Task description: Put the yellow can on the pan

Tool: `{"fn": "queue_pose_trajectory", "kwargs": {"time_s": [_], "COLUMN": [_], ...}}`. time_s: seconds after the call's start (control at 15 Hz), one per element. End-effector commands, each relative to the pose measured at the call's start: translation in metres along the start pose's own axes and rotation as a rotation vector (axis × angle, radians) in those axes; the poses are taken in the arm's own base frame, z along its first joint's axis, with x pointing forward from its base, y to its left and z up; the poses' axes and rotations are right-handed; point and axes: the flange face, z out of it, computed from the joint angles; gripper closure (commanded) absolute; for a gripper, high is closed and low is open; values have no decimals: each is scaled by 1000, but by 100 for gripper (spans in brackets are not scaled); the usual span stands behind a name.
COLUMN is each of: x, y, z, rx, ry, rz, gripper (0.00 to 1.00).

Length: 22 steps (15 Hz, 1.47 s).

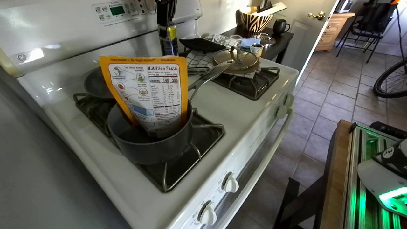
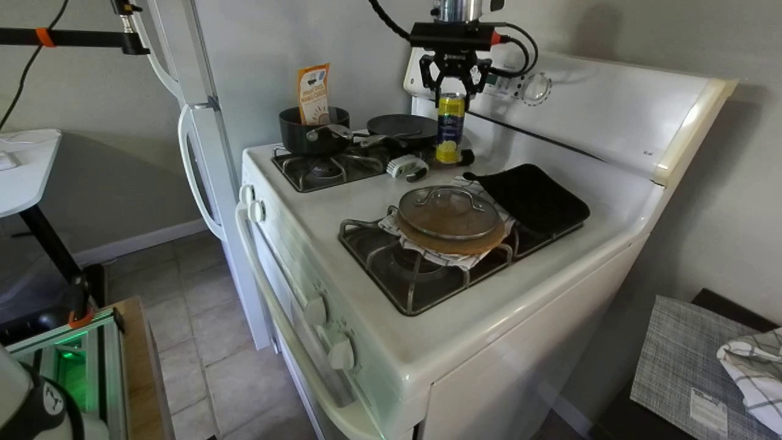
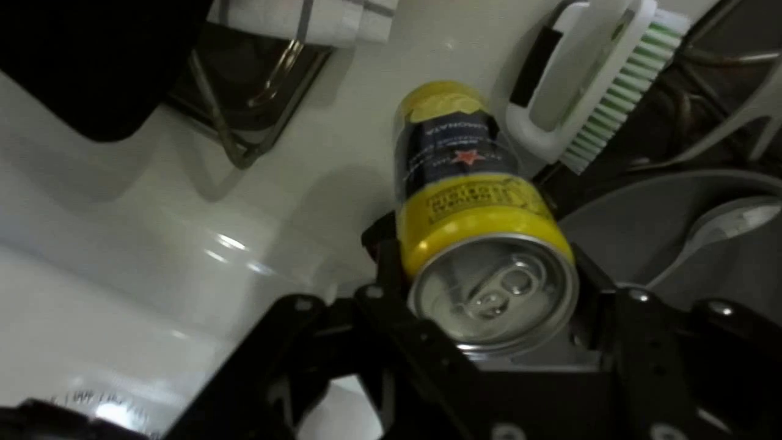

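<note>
The yellow can (image 2: 451,128) has a dark blue band. It is upright between the fingers of my gripper (image 2: 453,101), over the back middle of the stove; I cannot tell whether its base touches the stove top. In the wrist view, my gripper (image 3: 489,278) has a finger against each side of the can (image 3: 467,153) near its silver top. In an exterior view, the orange pouch hides the base of the can (image 1: 171,43). The round grey pan (image 2: 400,125) is on the back burner beside the can. It lies to the right in the wrist view (image 3: 635,226) and holds a pale spoon.
A dark pot (image 1: 152,149) holds a large orange pouch (image 1: 165,98), beside the pan. A white and green brush (image 3: 602,91) lies near the can. A black pot holder (image 2: 537,198) and a glass-lidded brown pan (image 2: 449,214) on a checked cloth are on the other burners.
</note>
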Motion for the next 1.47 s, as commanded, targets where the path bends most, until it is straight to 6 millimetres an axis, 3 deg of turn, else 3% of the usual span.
{"fn": "queue_pose_trajectory", "kwargs": {"time_s": [0.0, 0.2, 0.33, 0.67, 0.93, 1.4], "x": [18, 41, 58, 90, 97, 99], "y": [-11, -34, -55, -100, -102, -94], "z": [-58, -85, -86, -47, -20, 2], "rx": [43, 101, 94, 95, 99, 106], "ry": [48, 93, 90, 86, 89, 96], "rz": [-105, -239, -324, -461, -467, -445], "gripper": [62, 62, 62, 62, 62, 62]}}
